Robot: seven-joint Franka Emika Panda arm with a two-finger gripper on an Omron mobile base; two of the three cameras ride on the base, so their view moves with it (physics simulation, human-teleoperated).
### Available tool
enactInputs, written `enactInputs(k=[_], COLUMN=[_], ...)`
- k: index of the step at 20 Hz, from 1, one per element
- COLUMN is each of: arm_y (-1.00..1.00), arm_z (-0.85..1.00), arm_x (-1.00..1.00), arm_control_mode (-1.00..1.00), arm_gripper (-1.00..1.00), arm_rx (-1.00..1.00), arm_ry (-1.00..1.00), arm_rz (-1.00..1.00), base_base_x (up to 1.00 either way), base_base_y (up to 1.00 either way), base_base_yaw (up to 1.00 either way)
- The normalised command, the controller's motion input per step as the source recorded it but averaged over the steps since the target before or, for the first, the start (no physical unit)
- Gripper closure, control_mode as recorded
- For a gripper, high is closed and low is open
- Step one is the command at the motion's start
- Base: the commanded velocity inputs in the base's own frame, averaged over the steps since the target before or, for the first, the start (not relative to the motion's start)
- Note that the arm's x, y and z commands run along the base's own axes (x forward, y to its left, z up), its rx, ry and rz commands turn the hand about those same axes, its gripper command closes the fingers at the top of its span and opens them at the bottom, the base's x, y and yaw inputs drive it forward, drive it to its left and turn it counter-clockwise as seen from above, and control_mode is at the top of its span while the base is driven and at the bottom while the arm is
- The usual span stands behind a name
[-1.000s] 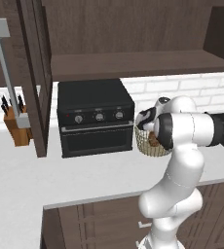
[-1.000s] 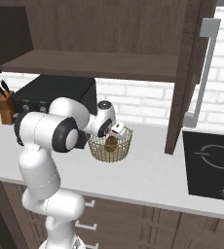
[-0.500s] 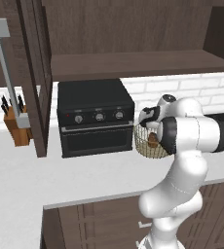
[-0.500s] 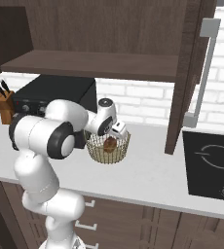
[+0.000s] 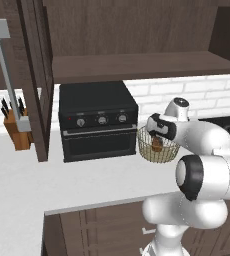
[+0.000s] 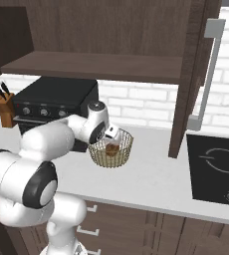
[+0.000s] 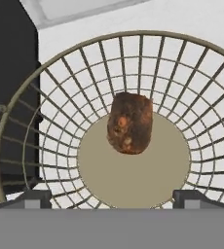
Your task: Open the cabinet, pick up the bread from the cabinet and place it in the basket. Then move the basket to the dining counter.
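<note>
Bread (image 7: 129,123) in basket (image 7: 60,78), seemingly unheld.

A white worktop (image 5: 47,175) runs beneath a white brick wall (image 5: 197,95); a black oven (image 5: 97,120) stands on it, a knife block (image 5: 18,130) to its left; a black hob (image 6: 218,167) lies right; brown drawers (image 6: 151,231) below.

Below the tool, the basket (image 7: 148,63) is tan, an open mesh of thin ribs around a plain beige floor. The bread (image 7: 129,123) in it is mottled dark brown with orange-gold flecks. Under the basket the worktop (image 5: 77,185) is white. Beside it the oven (image 5: 97,120) is black with silver knobs. The cabinet (image 6: 191,74) above is dark brown wood with a silver handle.
</note>
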Motion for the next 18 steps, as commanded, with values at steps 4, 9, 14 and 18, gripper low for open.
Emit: enactInputs(k=[4, 9, 14, 18], arm_y=[0.24, 0.24, 0.08, 0.0], arm_z=[0.11, 0.15, 0.14, -0.14], arm_x=[-0.52, -0.03, 0.08, 0.0], arm_control_mode=[-1.0, -1.0, -1.0, -1.0], arm_gripper=[-1.0, -1.0, -1.0, -1.0], arm_rx=[-0.15, -0.22, -0.23, -0.21], arm_ry=[-0.02, 0.0, 0.06, 0.17], arm_rz=[0.34, 0.35, 0.29, 0.23], base_base_x=[0.0, 0.0, 0.0, 0.0], base_base_y=[0.0, 0.0, 0.0, 0.0], base_base_yaw=[0.0, 0.0, 0.0, 0.0])
